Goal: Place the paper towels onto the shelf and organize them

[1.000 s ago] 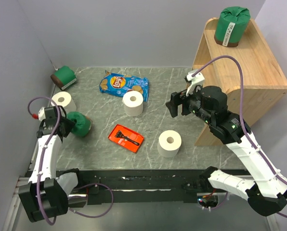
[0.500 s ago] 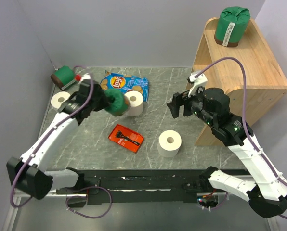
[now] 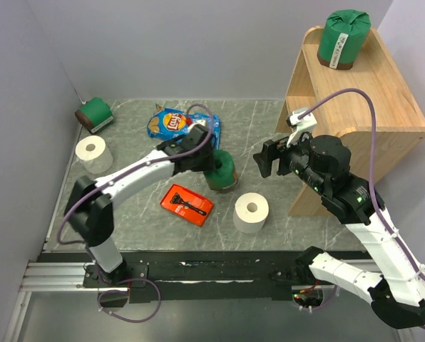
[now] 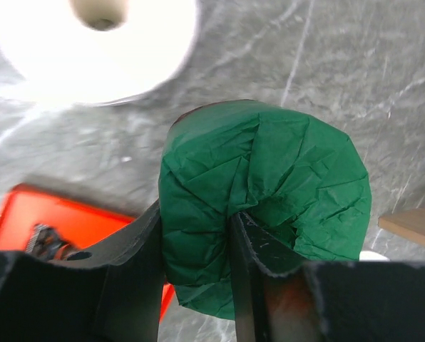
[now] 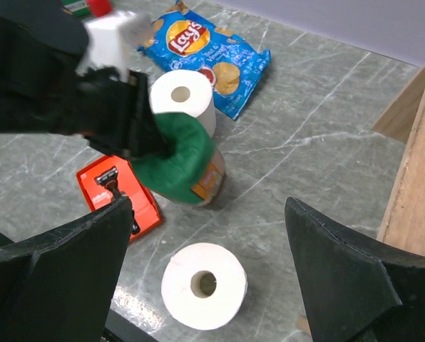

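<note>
My left gripper [image 3: 211, 158] [image 4: 195, 242] is shut on the twisted top of a green wrapped roll [image 3: 222, 172] [image 4: 284, 171] [image 5: 177, 160]. It holds the roll tilted at mid table, brown end down close to the surface. A white roll [image 5: 182, 96] [image 4: 98, 43] stands just behind it. Another white roll [image 3: 251, 211] [image 5: 202, 285] stands below my open, empty right gripper [image 3: 268, 158] [image 5: 207, 206]. A third white roll [image 3: 93, 151] and a green roll [image 3: 93, 114] are at the far left. One green roll [image 3: 344, 39] stands on top of the wooden shelf [image 3: 369, 107].
A blue chip bag [image 3: 171, 122] [image 5: 205, 53] lies at the back. A flat red tray [image 3: 187, 204] [image 5: 116, 192] with a razor lies left of the near white roll. The shelf's side panel [image 5: 416, 178] is close on the right gripper's right.
My left arm has swung right across the table, carrying the green roll from the far left past the middle white roll. The right gripper shifted slightly right.
</note>
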{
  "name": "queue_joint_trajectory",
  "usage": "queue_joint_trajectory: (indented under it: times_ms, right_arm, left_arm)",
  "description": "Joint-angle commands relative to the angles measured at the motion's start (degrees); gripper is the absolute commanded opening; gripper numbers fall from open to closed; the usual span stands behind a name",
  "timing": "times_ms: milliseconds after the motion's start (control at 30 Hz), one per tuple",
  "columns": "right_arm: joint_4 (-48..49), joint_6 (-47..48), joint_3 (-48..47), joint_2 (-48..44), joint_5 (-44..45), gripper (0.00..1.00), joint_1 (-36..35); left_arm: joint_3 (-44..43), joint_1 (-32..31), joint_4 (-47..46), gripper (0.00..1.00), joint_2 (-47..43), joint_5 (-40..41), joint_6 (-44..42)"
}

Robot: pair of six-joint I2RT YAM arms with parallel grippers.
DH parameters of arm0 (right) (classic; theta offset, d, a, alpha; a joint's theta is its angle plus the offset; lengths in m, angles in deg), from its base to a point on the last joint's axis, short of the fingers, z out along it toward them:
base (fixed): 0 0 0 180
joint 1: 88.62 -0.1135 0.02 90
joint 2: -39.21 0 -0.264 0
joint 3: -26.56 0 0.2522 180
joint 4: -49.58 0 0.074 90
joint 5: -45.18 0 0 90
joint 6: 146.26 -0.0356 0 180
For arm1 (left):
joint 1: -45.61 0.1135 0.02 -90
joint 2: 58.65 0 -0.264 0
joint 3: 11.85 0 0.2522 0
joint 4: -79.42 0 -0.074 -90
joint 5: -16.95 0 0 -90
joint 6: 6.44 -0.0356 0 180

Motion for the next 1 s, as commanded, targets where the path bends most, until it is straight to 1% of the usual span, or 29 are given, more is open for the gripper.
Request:
queue_joint_trajectory:
  times_ms: [0, 67, 100, 233, 433, 467, 500, 567, 600, 633, 667, 700, 733, 800, 833, 967]
  right_arm:
    - [0.0, -0.8, -0.8, -0.8, 1.6, 0.93, -0.4]
    - [-0.1, -0.8, -0.8, -1.0, 1.5, 0.94, -0.4]
    - [-0.1, -0.8, -0.8, -0.9, 1.6, 0.94, -0.6]
    - [-0.9, -0.6, -1.1, -0.5, 2.2, 0.94, -0.6]
    - [-0.9, -1.4, -1.2, 0.2, 1.7, 0.94, -0.5]
    - [-1.0, -1.6, -1.2, 0.4, 1.4, 0.94, -0.6]
    - [-1.0, -1.8, -1.1, 0.8, 0.8, 0.94, -0.7]
    - [-0.9, -2.3, -0.8, 1.1, 0.6, 0.93, -0.8]
    - [-0.8, -2.6, -0.7, 1.8, 0.7, 0.93, -0.8]
    - [-0.8, -3.2, -0.7, 2.0, 0.4, 0.93, -0.9]
    - [-0.5, -3.5, -0.7, 2.4, 0.1, 0.93, -1.0]
    - [-0.2, -3.7, -0.8, 3.3, -0.2, 0.93, -1.1]
    - [-0.1, -4.2, -0.9, 3.9, -1.0, 0.93, -1.2]
    - [0.4, -4.8, -1.2, 5.7, -1.4, 0.92, -1.8]
    - [0.6, -5.3, -1.4, 6.4, -1.5, 0.92, -1.9]
    - [0.9, -7.1, -2.2, 10.6, -1.2, 0.91, -3.3]
  left_arm:
    - [-6.8, -2.5, -5.5, 0.41, 4.9, -0.6, 0.5]
    - [-9.0, -2.9, -5.0, 0.43, 8.2, -0.5, 0.6]
    - [-9.5, -3.1, -5.0, 0.46, 9.1, -0.5, 0.5]
    - [-11.3, -3.1, -4.6, 0.53, 13.3, -1.7, 0.6]
    - [-11.2, -3.1, -5.5, 0.68, 12.6, -4.1, -0.5]
    - [-11.5, -3.0, -5.0, 0.7, 12.1, -3.6, -0.6]
    - [-12.1, -3.0, -4.4, 0.75, 11.4, -1.5, -1.2]
    - [-12.2, -2.0, -2.5, 0.81, 8.2, 0.5, -1.7]
    - [-11.3, -1.3, -2.4, 0.88, 6.9, 1.2, -2.0]
    - [-10.5, -0.6, -3.0, 0.91, 3.8, 1.1, -2.2]
    - [-9.4, 1.2, -3.4, 0.99, 2.0, 0.9, -2.4]
    - [-7.0, 2.3, -3.7, 0.97, 0.4, 0.8, -3.1]
    - [-5.9, 3.1, -3.9, 0.96, -3.0, 1.5, -3.5]
    - [-2.0, 5.4, -3.6, 0.96, -6.7, 3.2, -5.1]
    - [-0.4, 6.0, -3.3, 0.96, -10.4, 6.5, -5.7]
    - [7.9, 6.8, -2.5, 0.96, -19.9, 15.5, -8.0]
